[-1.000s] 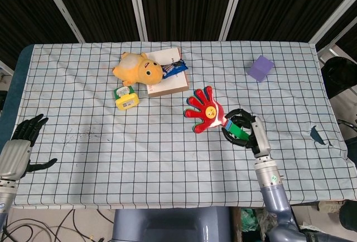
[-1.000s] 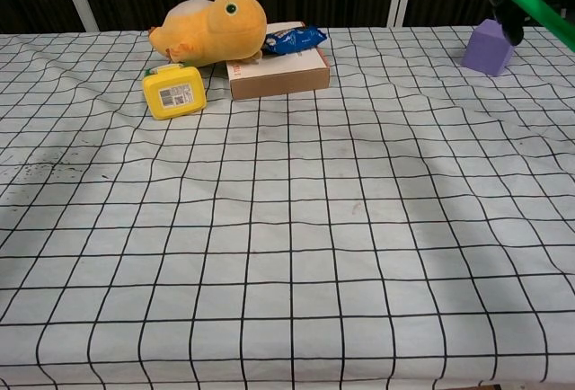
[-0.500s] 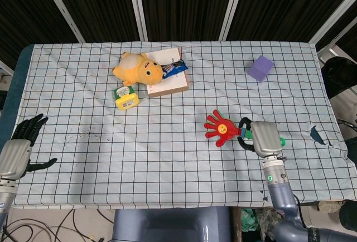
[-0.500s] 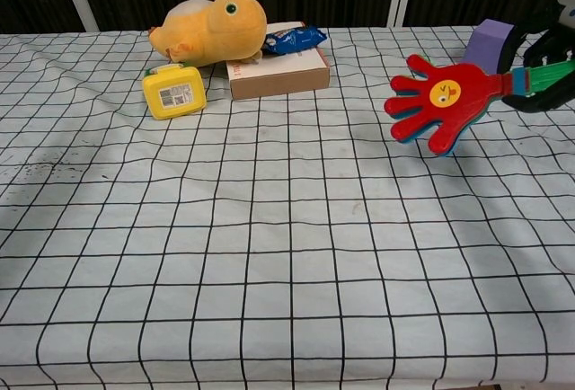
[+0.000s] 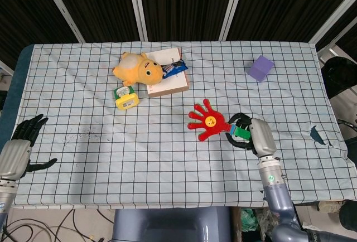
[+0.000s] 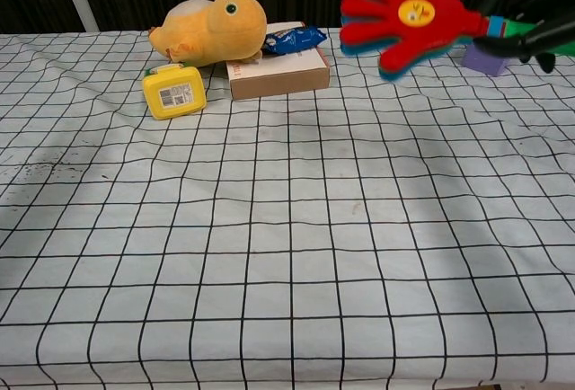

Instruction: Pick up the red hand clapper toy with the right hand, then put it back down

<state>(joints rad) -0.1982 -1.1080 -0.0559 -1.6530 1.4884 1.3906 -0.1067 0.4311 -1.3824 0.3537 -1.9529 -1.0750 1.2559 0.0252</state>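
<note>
Checked cloth [image 5: 167, 141] covers the table; right hand [image 5: 254, 135], lower right of the head view, grips the clapper [image 5: 207, 121] by its green handle, held off the cloth; left hand [image 5: 19, 144] at lower left, fingers spread, holds nothing.

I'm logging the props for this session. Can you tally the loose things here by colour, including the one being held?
Red: 1, the hand clapper toy, held by the right hand
Yellow or orange: 2, the plush toy and the yellow box
Purple: 1, the block
White: 1, the flat box
Blue: 1, the packet
Total: 6
</note>
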